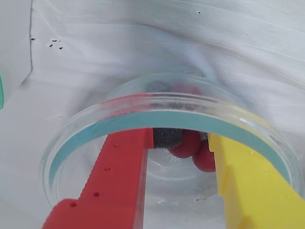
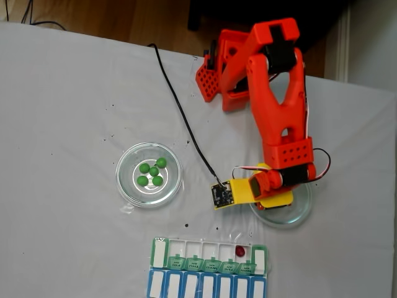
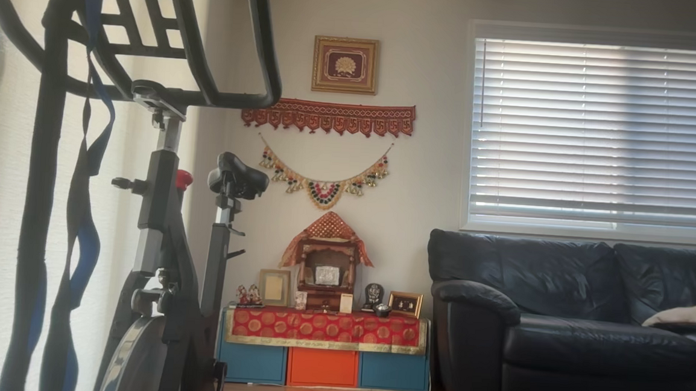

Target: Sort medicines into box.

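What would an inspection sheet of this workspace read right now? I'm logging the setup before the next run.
Surface: white cloth-covered table, small dark specks.
Job's things: five glossy green balls in the left clear round glass dish; dark red balls in the right glass dish; one red ball in an open compartment of the green-lidded pill organizer row.
Clutter: blue-lidded organizer row.
Grippers: red-and-yellow two-finger gripper open, lowered into the right dish, red balls between its fingers, not clamped.
Cables: black cable across the cloth to the wrist camera board.
Surroundings: exercise bike, black leather sofa, blinds.
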